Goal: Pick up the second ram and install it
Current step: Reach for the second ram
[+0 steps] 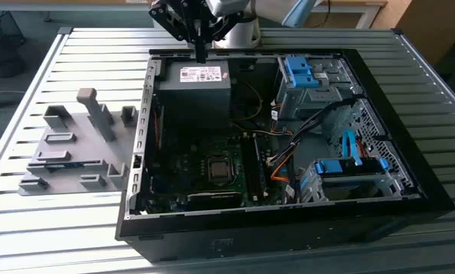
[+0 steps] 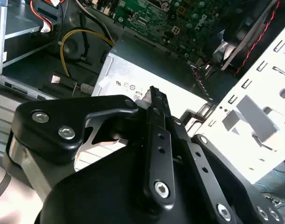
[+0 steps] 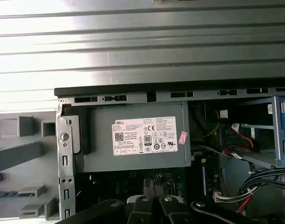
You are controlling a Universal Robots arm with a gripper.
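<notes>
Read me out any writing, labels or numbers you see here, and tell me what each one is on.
Nothing here can be quoted reliably.
White label on the power supply: rows of fine print, a code square and certification marks, too small to read off.
Pink sticker beside that label: unreadable.
Small plate on the computer case outer wall: unreadable.

Exterior view high/oblique; both wrist views close on PSU [image 3: 100, 140] [image 2: 151, 70].

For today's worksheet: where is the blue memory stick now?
On the exterior view's left, the blue memory stick lies in the grey holder beside the computer case.
</notes>
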